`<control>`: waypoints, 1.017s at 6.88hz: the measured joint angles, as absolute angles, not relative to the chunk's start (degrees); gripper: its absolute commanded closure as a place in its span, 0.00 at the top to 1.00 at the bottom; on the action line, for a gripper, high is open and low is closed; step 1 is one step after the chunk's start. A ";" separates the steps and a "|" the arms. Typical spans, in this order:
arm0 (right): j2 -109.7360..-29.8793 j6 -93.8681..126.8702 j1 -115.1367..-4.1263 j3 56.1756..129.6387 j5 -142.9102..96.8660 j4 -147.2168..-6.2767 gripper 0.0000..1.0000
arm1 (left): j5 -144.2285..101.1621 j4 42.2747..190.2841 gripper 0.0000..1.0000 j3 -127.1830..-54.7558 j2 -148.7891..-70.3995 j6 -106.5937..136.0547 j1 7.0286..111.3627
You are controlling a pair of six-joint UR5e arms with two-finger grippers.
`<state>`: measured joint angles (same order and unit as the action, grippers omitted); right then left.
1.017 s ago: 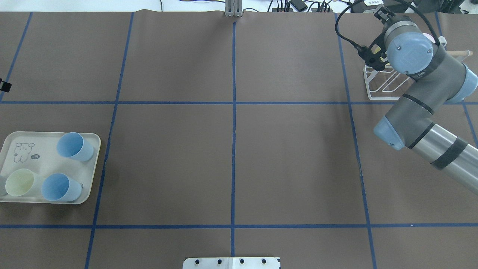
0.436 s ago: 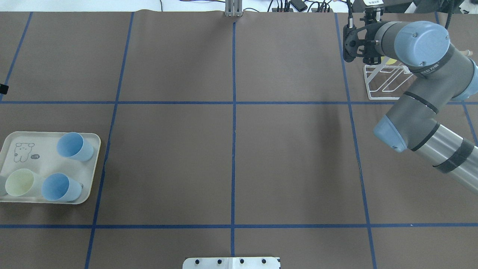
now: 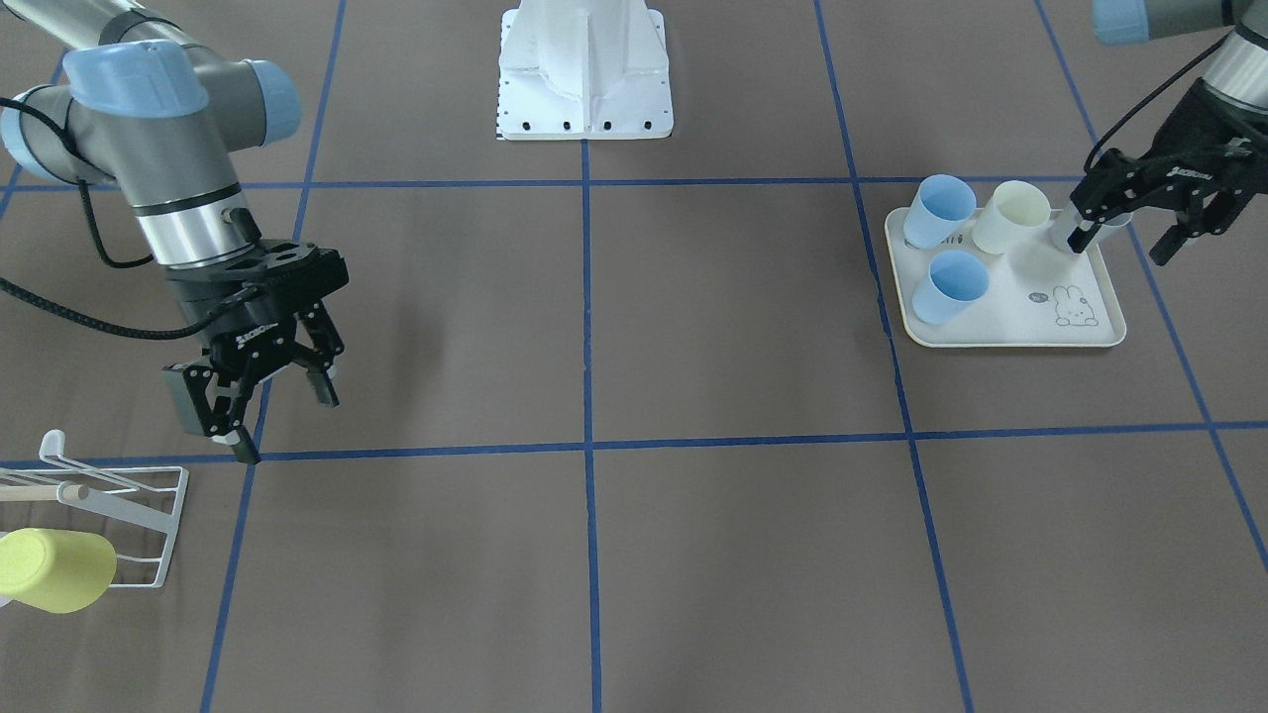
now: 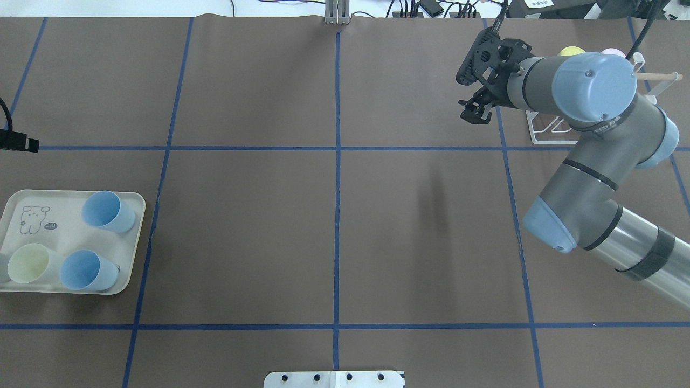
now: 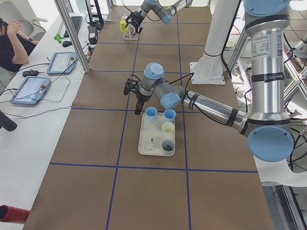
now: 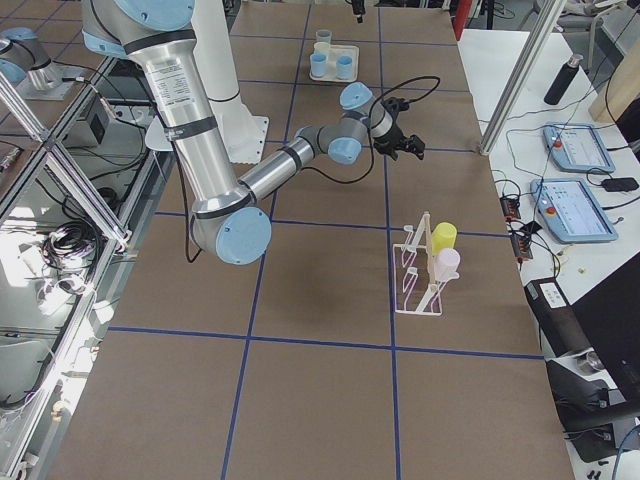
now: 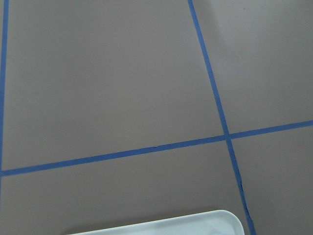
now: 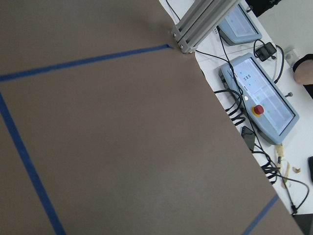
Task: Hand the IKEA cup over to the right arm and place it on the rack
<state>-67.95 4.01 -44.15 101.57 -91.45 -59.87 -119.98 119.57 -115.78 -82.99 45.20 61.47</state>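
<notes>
Four cups stand on the cream tray (image 3: 1010, 342): two blue ones (image 3: 939, 210) (image 3: 951, 285), a cream one (image 3: 1010, 216) and a grey one (image 3: 1063, 234) partly behind a finger. My left gripper (image 3: 1127, 238) hangs open and empty above the tray's outer corner. In the overhead view only a black piece of it (image 4: 19, 142) shows at the left edge. My right gripper (image 3: 282, 421) (image 4: 475, 110) is open and empty, in the air beside the white wire rack (image 3: 149, 515) (image 4: 550, 129). The rack carries a yellow cup (image 3: 50, 569) and a pink cup (image 6: 445, 263).
The tray (image 4: 64, 237) lies at the table's left end and the rack at the far right corner. Blue tape lines cross the brown mat. A white robot base (image 3: 584, 79) stands at the middle of the near edge. Control tablets (image 6: 575, 150) lie beyond the far edge.
The right arm swung away from the rack toward the table's middle and its wrist turned. The black piece of the left gripper crept further in at the left edge.
</notes>
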 measured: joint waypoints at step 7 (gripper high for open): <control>-66.67 33.26 -38.43 103.40 -98.24 -60.55 0.99 | -107.07 137.61 0.62 -109.73 -77.66 69.11 44.77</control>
